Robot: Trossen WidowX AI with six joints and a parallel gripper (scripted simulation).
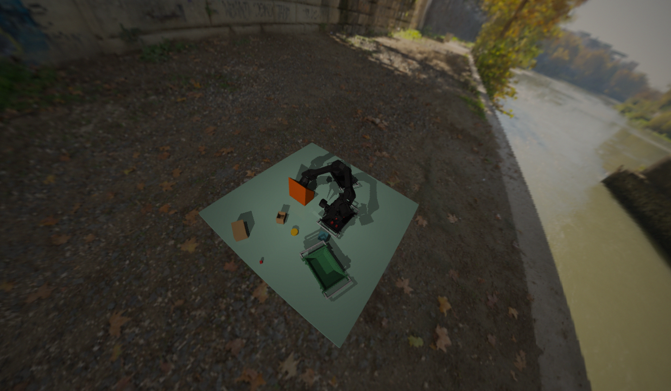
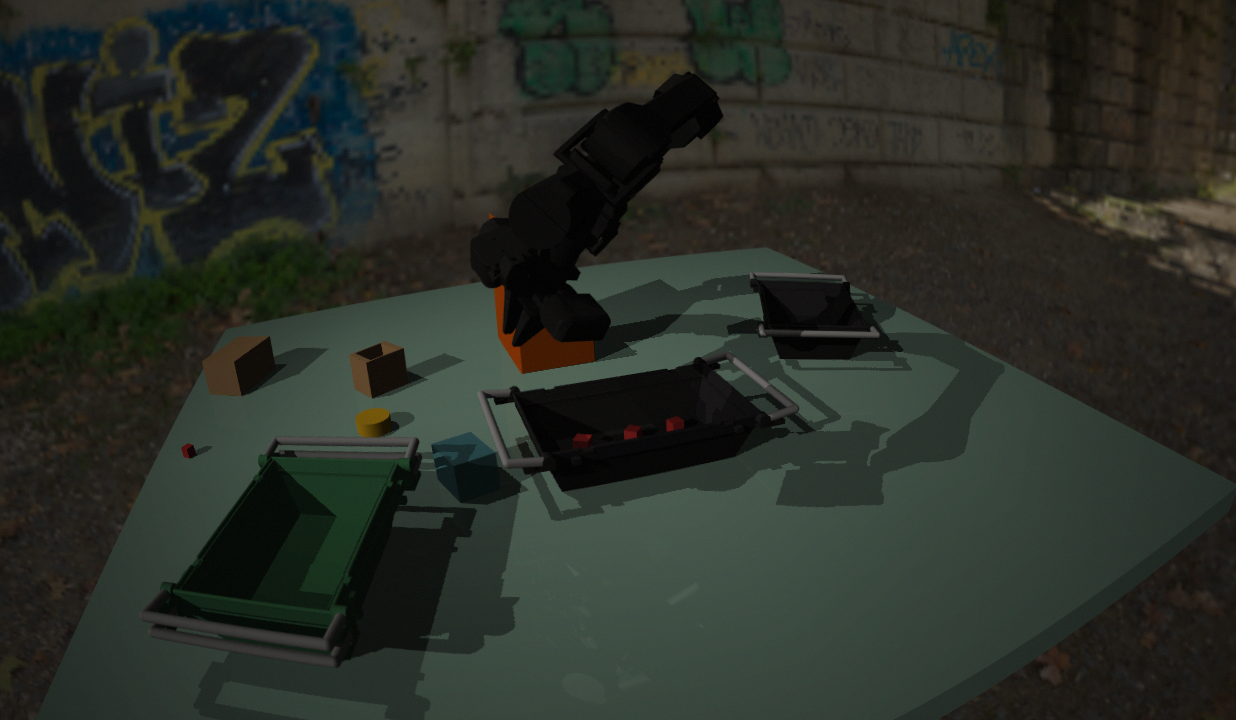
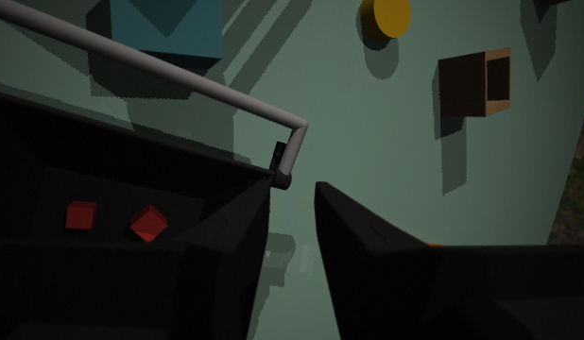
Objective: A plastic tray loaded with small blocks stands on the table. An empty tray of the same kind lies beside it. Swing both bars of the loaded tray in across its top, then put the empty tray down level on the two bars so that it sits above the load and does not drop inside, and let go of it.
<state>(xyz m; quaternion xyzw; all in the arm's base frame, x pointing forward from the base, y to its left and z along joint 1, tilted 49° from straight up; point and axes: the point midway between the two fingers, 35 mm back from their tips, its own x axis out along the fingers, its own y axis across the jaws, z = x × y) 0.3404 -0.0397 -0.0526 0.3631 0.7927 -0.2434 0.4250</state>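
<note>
The loaded black tray holds several red blocks. Its left bar and its right bar are swung out past the ends. My gripper is partly open and empty. It hangs above and behind the loaded tray's left part; in the wrist view the left bar's pivot shows just beyond the left fingertip. An empty black tray stands at the back right, and an empty green tray at the front left. In the top view the arm covers much of the loaded tray.
A teal block stands off the loaded tray's left end. An orange wedge stands behind the gripper. A yellow disc, open box, brown box and red cube lie farther left.
</note>
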